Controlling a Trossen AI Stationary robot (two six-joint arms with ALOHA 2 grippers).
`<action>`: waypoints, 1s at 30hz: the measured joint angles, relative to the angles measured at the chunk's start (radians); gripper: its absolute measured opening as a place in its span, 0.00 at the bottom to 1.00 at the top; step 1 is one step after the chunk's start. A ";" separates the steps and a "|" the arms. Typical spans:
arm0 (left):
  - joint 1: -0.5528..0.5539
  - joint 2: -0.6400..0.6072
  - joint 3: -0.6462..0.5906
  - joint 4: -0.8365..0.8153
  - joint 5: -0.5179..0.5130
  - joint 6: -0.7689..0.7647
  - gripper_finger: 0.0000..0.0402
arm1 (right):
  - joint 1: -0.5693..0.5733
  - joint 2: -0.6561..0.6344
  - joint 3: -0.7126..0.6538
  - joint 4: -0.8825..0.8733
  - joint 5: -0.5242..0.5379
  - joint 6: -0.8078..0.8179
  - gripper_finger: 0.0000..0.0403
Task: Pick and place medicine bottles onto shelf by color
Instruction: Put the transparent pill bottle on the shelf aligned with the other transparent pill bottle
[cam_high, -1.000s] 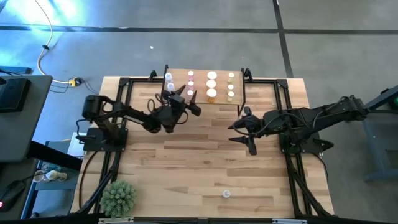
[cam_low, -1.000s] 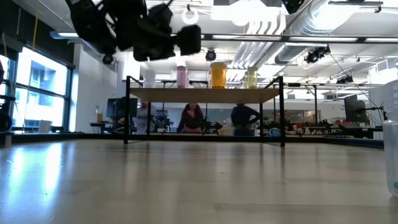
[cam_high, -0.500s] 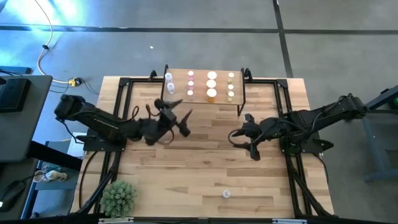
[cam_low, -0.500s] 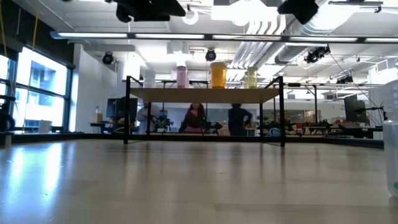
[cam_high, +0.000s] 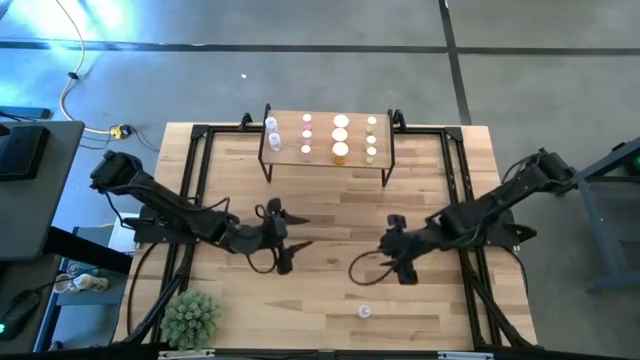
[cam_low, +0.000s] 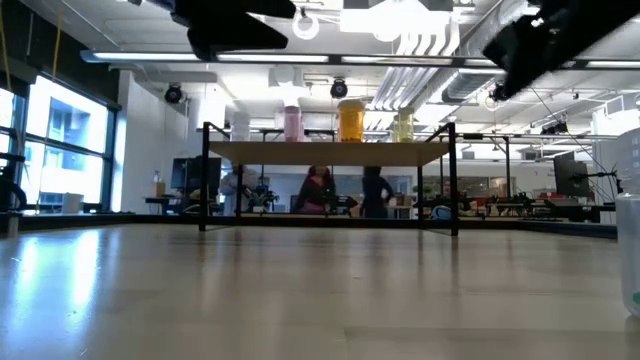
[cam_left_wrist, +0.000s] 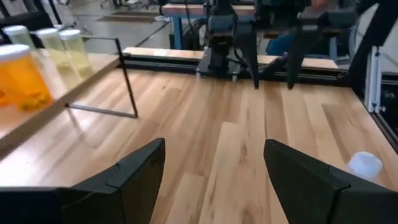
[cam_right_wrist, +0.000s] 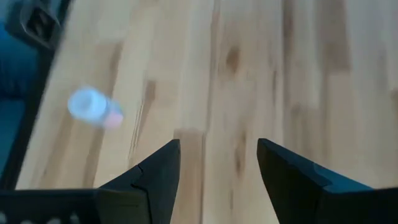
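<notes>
One bottle (cam_high: 364, 312) lay at the table's (cam_high: 330, 285) six o'clock; your right gripper (cam_high: 396, 262) hovered nearby, fingers open and empty, as were the left gripper's (cam_high: 283, 240).

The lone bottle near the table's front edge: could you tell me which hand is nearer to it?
Right. The right hand is just behind the lone bottle, slightly to its right; the left hand is farther off, behind and to its left.

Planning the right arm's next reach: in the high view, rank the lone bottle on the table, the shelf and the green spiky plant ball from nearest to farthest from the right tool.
From the right tool:
1. Lone white-capped bottle, near table edge.
2. Light-wood shelf, far side.
3. Green spiky plant ball, left near corner.
</notes>
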 joint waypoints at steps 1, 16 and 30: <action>-0.005 0.011 0.000 0.005 0.001 0.000 0.65 | 0.015 0.016 0.000 -0.016 0.002 0.022 0.51; -0.012 0.098 0.000 0.036 0.002 -0.002 0.65 | 0.378 0.106 0.000 -0.226 0.211 0.423 0.51; -0.015 0.098 0.000 0.082 0.007 -0.014 0.65 | 0.552 0.106 -0.255 0.094 0.372 0.620 0.51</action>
